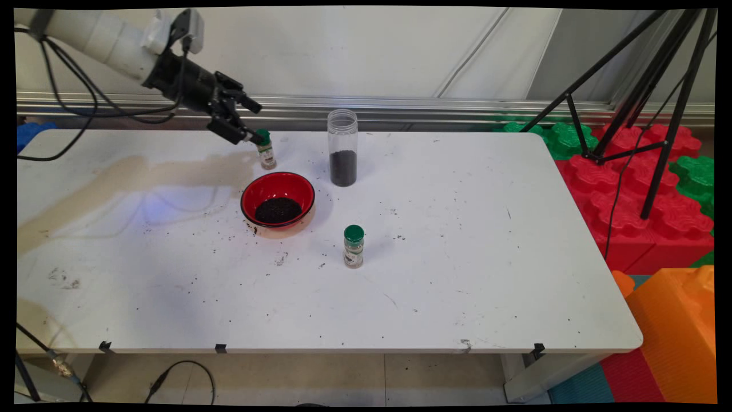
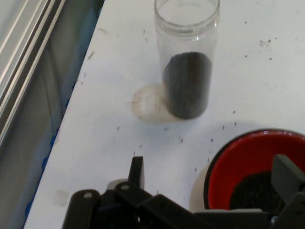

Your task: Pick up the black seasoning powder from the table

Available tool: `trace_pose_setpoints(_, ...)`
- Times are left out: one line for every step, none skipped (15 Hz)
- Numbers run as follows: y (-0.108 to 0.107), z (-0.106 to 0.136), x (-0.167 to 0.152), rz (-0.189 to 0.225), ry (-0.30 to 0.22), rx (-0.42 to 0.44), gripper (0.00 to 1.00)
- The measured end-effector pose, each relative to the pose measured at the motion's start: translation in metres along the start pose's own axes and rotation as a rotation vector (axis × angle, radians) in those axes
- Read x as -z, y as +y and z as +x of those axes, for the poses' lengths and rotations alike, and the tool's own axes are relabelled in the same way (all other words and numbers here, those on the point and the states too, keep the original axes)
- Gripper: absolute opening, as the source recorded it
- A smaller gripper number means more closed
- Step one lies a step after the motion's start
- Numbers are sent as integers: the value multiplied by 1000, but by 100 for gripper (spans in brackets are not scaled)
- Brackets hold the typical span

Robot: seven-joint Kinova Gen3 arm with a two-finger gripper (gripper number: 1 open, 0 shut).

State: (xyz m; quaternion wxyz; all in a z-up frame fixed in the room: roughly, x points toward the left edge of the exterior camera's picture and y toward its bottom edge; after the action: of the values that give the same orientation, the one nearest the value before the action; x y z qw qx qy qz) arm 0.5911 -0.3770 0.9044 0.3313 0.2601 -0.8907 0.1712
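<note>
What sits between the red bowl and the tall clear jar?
Nothing but bare, speck-strewn white table between the red bowl and tall clear plastic jar, seen in both views.

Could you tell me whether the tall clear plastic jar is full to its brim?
No, the tall clear plastic jar holds dark grains only in its lower part.

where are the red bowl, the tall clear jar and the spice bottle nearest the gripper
red bowl (image 1: 251, 197), main view, on its left inner wall
tall clear jar (image 1: 342, 137), main view, on its clear upper wall
spice bottle (image 1: 266, 155), main view, on its label, beside the gripper (image 1: 251, 121)
</note>
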Motion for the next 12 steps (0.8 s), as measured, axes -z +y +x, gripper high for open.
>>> trace_pose_setpoints(-4, 2, -7, -11, 10, 0, 100)
trace_pose_setpoints(-7, 2, -13, -20, 19, 0, 100)
trace_pose_setpoints(-11, 2, -22, -34, 31, -3, 100)
trace_pose_setpoints(-15, 2, -29, -43, 43, -4, 100)
trace_pose_setpoints(-17, 1, -36, -52, 53, -4, 100)
trace_pose_setpoints(-21, 1, -43, -61, 65, -7, 100)
trace_pose_setpoints(-24, 0, -51, -72, 77, -10, 100)
trace_pose_setpoints(-26, -1, -57, -82, 87, -13, 100)
trace_pose_setpoints(-28, -2, -64, -95, 99, -17, 100)
trace_pose_setpoints(-30, -2, -71, -107, 112, -21, 100)
trace_pose_setpoints(-31, -3, -76, -116, 123, -23, 100)
trace_pose_setpoints(-32, -3, -81, -123, 133, -25, 100)
